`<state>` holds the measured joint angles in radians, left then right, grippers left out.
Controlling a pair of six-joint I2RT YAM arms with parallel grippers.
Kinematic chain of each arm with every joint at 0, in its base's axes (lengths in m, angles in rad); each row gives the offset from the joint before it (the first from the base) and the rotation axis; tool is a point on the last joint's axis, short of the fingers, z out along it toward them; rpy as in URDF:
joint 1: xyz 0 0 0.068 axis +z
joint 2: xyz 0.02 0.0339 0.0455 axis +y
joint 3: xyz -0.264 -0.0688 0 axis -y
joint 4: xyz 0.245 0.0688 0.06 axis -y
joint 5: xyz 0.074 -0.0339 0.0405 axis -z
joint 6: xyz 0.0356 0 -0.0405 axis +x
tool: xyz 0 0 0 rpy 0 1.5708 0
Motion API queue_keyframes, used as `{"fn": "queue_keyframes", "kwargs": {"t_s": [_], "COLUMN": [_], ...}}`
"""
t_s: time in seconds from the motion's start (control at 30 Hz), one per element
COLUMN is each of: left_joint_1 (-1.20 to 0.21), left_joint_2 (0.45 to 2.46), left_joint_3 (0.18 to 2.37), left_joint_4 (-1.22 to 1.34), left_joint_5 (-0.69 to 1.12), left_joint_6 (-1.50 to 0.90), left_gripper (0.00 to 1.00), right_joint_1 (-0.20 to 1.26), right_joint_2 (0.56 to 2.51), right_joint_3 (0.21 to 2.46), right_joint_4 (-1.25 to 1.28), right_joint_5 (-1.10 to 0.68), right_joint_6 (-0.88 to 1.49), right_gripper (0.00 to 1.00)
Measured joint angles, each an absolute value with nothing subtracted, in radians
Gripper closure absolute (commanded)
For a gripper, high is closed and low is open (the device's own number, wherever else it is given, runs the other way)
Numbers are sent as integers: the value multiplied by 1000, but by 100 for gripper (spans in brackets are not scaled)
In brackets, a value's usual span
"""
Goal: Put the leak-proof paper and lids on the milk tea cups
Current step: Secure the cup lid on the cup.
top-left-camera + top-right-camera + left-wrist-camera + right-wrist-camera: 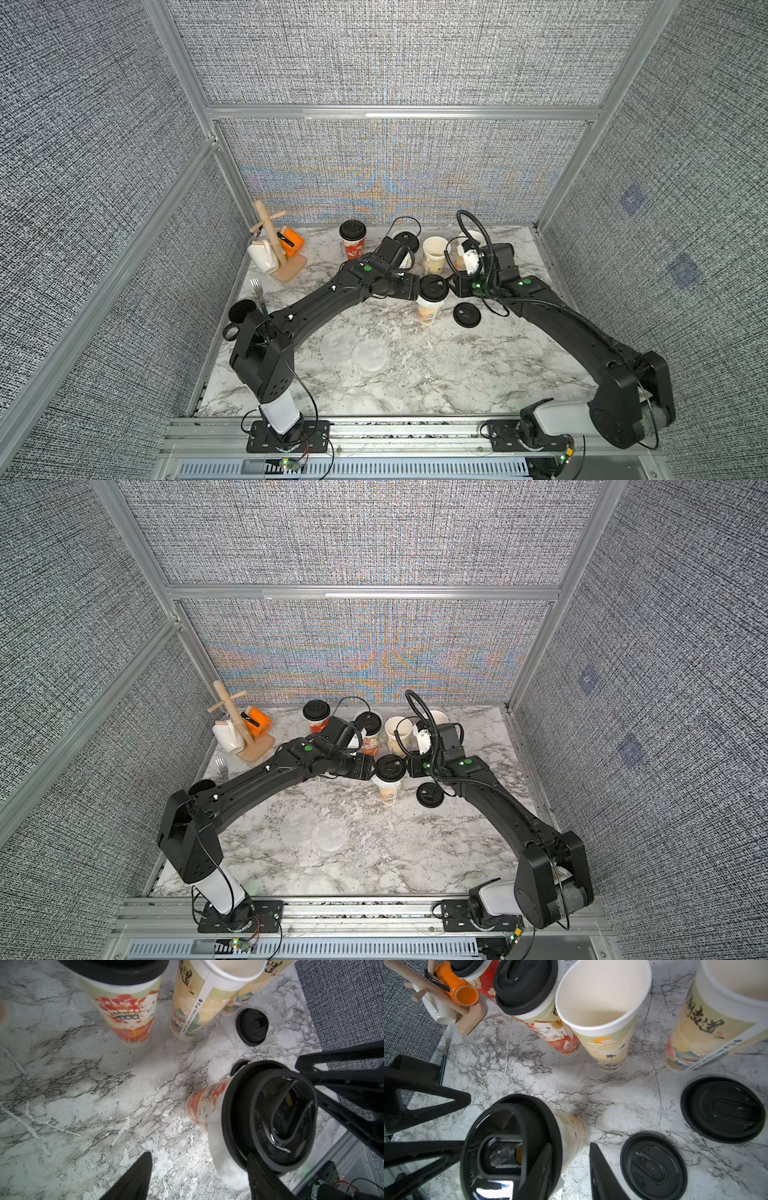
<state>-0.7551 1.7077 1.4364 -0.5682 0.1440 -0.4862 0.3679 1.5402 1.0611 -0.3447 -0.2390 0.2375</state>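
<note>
- Both top views: two discs of leak-proof paper (371, 354) lie flat on the bare bench (457, 374) near its front. They lie side by side with their edges meeting, well apart from the milk tea cups (435, 253) at the rear. The left arm (316, 297) and right arm (552, 316) meet at a lidded cup (430, 307). We judge the film feather-light, limp and apt to cling to smooth stone. The best hold is a pinch at the rim, probably where one disc's edge rides against its neighbour.
- Left wrist view: the left claw (198, 1154) stands released, its fingers well apart, and one crosses in front of the black lid (234, 1118). Nothing is gripped. A whitish paper skirt (220, 1151) hangs below that lid, so we judge this cup covered.
- Right wrist view: the right claw (571, 1144) has its jaws parted across the lid's rim, one over the lid and one outside it. Bench shows between the outer finger and the cup wall, so we see no bite. Two open cups (602, 1001) await paper, with loose lids (654, 1165) beside them. They are tall and appear empty, so we expect them to tip easily.
</note>
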Motion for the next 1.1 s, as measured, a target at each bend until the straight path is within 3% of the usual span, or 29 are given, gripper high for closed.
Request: {"fn": "queue_keyframes", "kwargs": {"t_s": [0.77,1.1], "left_joint_1": [-753,-755], "left_joint_2": [1671,1674], "left_joint_3": [1276,1362], "left_joint_4": [-384,-495], "left_joint_5": [182,146], "left_joint_6": [-543,-510], "left_gripper": [27,26], "right_joint_1": [406,413], "right_joint_2": [1525,1512], "right_joint_3": [953,1030], "right_joint_4": [-194,-333], "right_joint_5": [-164,-162], "right_joint_6": [282,288], "right_gripper": [73,72]}}
